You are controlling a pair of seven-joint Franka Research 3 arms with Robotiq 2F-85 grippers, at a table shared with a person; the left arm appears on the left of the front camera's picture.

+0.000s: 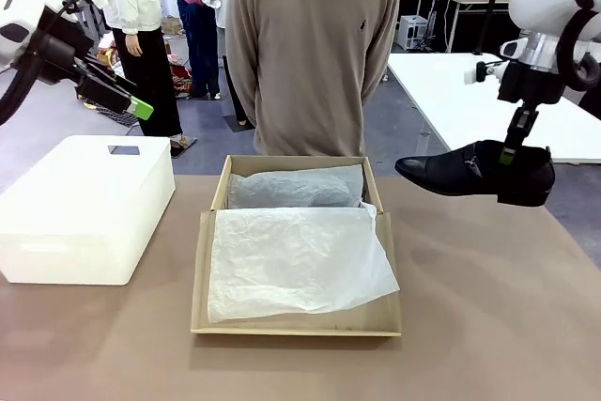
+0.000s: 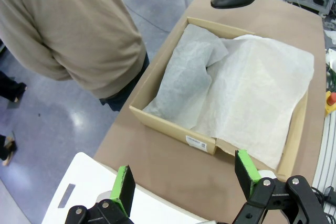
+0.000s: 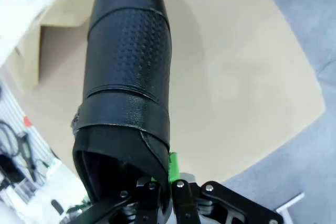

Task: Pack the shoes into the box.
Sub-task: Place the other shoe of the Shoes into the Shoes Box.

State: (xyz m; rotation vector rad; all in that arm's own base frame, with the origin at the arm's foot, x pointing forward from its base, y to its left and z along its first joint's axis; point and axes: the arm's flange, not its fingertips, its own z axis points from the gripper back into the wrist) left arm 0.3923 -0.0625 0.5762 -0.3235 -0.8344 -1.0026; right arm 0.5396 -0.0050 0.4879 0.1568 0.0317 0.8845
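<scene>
My right gripper [image 1: 510, 157] grips one black shoe [image 1: 458, 174], right of frame.
My left gripper [image 1: 133, 98] gapes wide, upper left; box [image 1: 200, 279] centre.

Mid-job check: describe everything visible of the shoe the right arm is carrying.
The shoe is glossy black leather with a pointed toe, a dotted-texture panel over the front, a strap across the top with a small metal buckle at the side, and a low heel. It hangs roughly level in the air, toe toward the box, to the right of it and outside it. The right tool pinches the collar rim at its opening; nothing else touches it.
</scene>
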